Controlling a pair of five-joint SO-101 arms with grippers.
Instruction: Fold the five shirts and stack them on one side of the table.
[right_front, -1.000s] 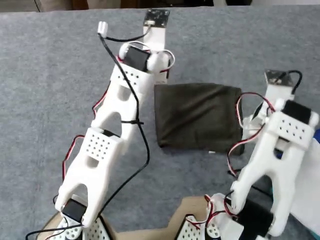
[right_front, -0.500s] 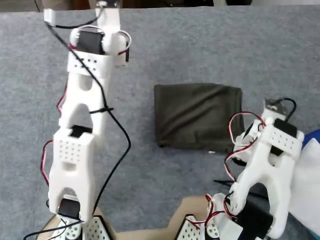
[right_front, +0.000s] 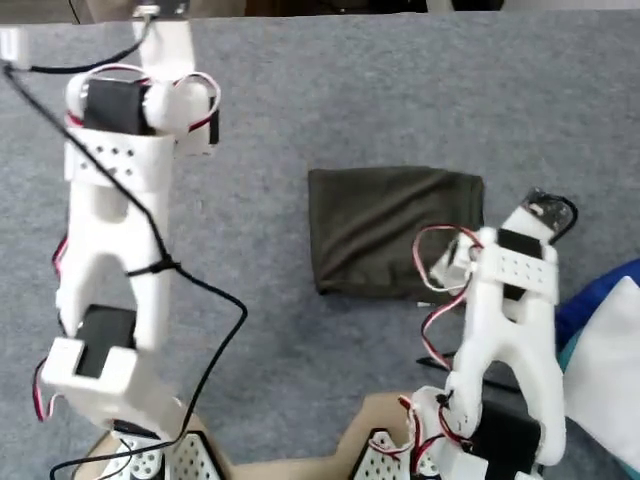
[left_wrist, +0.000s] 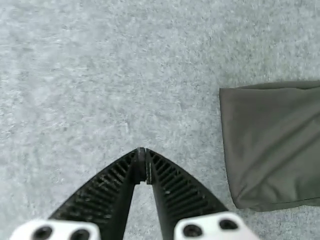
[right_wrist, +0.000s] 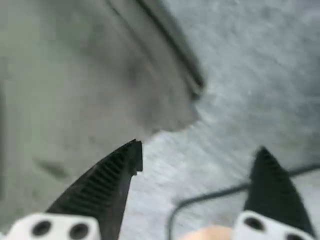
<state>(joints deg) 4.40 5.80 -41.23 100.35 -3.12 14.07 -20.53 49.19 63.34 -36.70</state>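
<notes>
One folded shirt (right_wrist: 65, 70) lies just beyond the spread right fingers (right_wrist: 107, 185).

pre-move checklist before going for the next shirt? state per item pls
1. folded shirt lies flat on the table: ok.
2. left gripper shut, empty, over the table beside the shirt: ok.
3. right gripper open, empty, by the shirt's corner: ok.
4. dark cable close to the right gripper, might snag: not ok.
5. blue and white cloth at the high view's right edge, cut off there; within reach: cannot tell.
</notes>
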